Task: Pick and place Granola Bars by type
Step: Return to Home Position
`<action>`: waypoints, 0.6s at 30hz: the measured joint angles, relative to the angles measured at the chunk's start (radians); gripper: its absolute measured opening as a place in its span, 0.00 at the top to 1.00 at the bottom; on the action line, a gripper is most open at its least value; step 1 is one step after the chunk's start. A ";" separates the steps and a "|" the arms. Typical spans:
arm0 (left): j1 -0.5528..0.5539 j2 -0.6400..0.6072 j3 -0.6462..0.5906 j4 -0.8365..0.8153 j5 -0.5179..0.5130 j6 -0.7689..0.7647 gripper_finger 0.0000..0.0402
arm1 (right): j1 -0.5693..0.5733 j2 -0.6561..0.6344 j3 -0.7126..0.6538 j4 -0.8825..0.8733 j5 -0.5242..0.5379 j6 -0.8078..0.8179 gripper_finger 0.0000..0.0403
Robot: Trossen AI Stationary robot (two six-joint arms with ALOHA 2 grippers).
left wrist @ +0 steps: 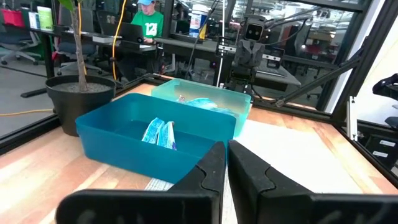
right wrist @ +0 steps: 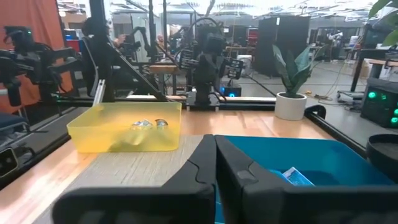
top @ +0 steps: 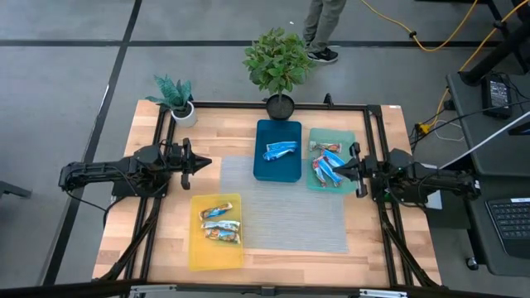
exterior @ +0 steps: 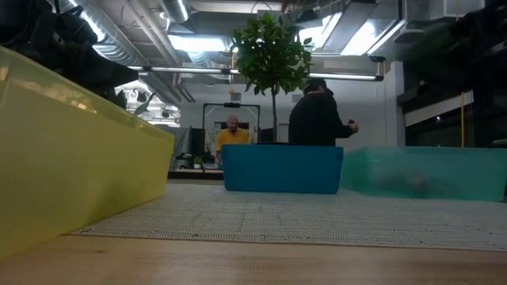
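Left gripper: the left gripper (top: 207, 163) hung over the left part of the table, its tip pointing right. Its two fingers were drawn together with only a thin slit between them, and it held nothing.
Right gripper: the right gripper (top: 335, 171) hung over the teal tray, pointing left. Its fingers were pressed closed and it carried nothing.
Granola Bars, blue: the blue-wrapped bars (top: 280, 150) lay in the blue tray (top: 277, 171), which sat far of centre between the two grippers.
Granola Bars, red-marked: several silver bars with red and blue marks (top: 327, 164) lay piled in the teal tray (top: 344, 136), which sat just right of the blue tray and under the right gripper's tip.
Granola Bars, tan: three tan-white bars (top: 220, 224) lay side by side in the yellow tray (top: 214, 255), near and to the left.
Mat: a grey mesh mat (top: 286, 217) covered the middle of the wooden table (top: 132, 223). The blue and yellow trays overlapped its edges.
Plants: a leafy potted plant (top: 277, 62) stood at the far edge behind the blue tray, and a smaller plant in a white pot (top: 175, 101) stood at the far left corner.
Room: a person's legs (top: 321, 29) showed on the floor beyond the far edge.
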 joint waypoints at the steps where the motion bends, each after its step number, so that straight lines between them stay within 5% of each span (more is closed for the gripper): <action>1: 0.000 0.000 0.000 0.000 0.000 0.000 0.97 | 0.000 0.000 0.000 0.001 -0.006 -0.001 0.99; 18: 0.000 0.000 0.000 -0.001 -0.027 0.000 0.97 | 0.000 0.001 0.000 0.004 -0.015 -0.076 0.99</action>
